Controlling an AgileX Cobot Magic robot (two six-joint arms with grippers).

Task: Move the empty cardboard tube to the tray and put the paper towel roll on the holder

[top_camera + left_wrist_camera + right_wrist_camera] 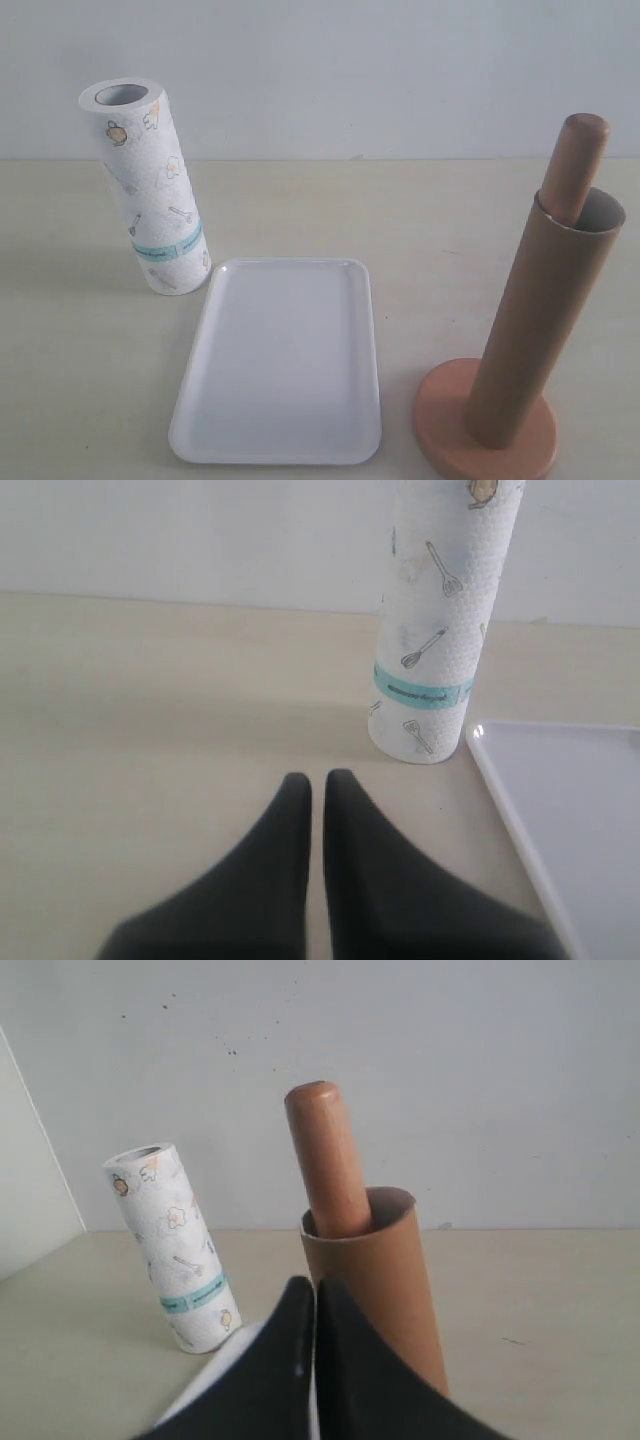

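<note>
The empty cardboard tube (540, 320) stands slipped over the holder (583, 150), whose round-topped post pokes out above it and whose disc base (440, 415) rests on the table. The paper towel roll (150, 190) stands upright at the left, just behind the white tray (285, 365). No gripper shows in the exterior view. My left gripper (317, 780) is shut and holds nothing, short of the paper towel roll (440, 630). My right gripper (314, 1285) is shut and holds nothing, in front of the cardboard tube (385, 1270) and holder post (325, 1155).
The pale table top (420, 230) runs back to a plain light wall. In the left wrist view the tray rim (495, 780) lies beside the roll's foot. The paper towel roll (175, 1245) stands beyond the tray in the right wrist view.
</note>
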